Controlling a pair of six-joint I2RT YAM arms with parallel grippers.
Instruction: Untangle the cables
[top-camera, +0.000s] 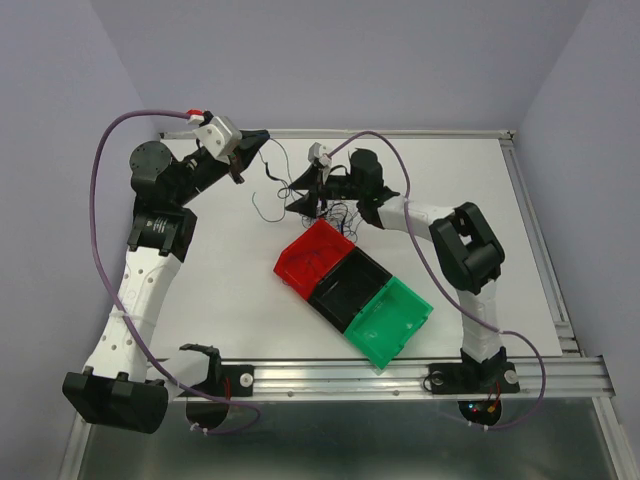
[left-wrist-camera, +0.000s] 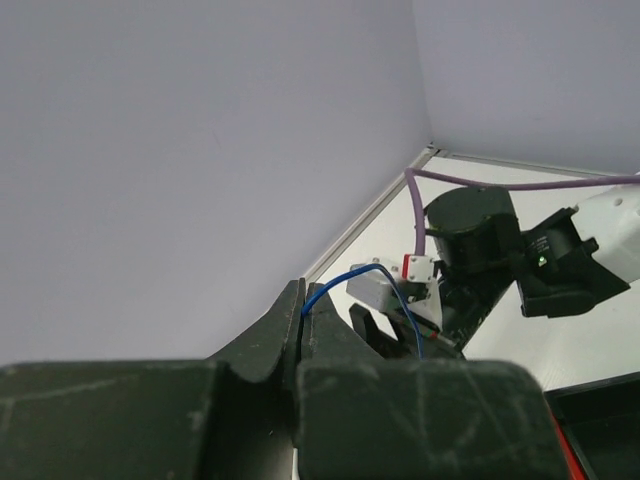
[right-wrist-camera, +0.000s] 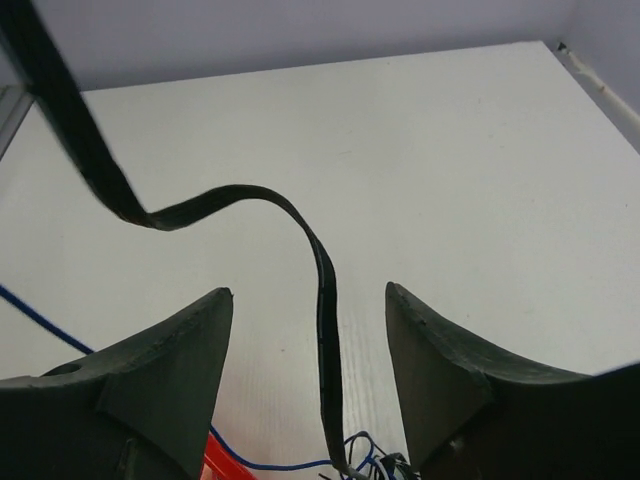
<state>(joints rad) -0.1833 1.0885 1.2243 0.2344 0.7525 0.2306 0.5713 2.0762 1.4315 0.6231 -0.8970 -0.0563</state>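
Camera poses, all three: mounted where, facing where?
Top external: high behind the robot, looking down on the table; both arms.
Left wrist: raised, facing the right arm and wall; left gripper shut on blue cable.
Right wrist: low, facing across the table; right gripper open, black cable between.
Shared: blue cable in both wrist views.

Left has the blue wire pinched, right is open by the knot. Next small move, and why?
Probably close the right gripper on the flat black cable running between its open jaws. The left gripper is shut on the thin blue wire, and the tangle of thin wires lies right by the right gripper; holding black might let blue pull free.
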